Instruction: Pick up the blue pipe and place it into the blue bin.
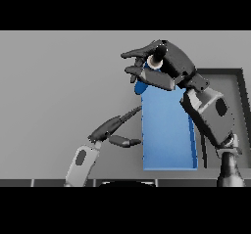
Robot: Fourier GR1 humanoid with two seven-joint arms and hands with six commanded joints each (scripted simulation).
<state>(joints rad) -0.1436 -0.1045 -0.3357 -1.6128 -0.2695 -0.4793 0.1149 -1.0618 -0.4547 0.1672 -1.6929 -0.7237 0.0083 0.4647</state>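
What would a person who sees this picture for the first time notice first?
The eye goes first to the right hand, raised right of centre above the far end of the blue bin, its fingers curled round the blue pipe. Next comes the bin itself, a large bright shape on the grey table. The left hand shows lower down, fingers straight, pointing at the bin's left wall.

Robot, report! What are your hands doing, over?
Right hand shut on blue pipe, over blue bin far end. Left hand open beside bin. Nothing blocking.

Matt grey table (59,91); smooth, plastic-looking blue bin (166,130); dark, faintly glossy right hand (164,64)
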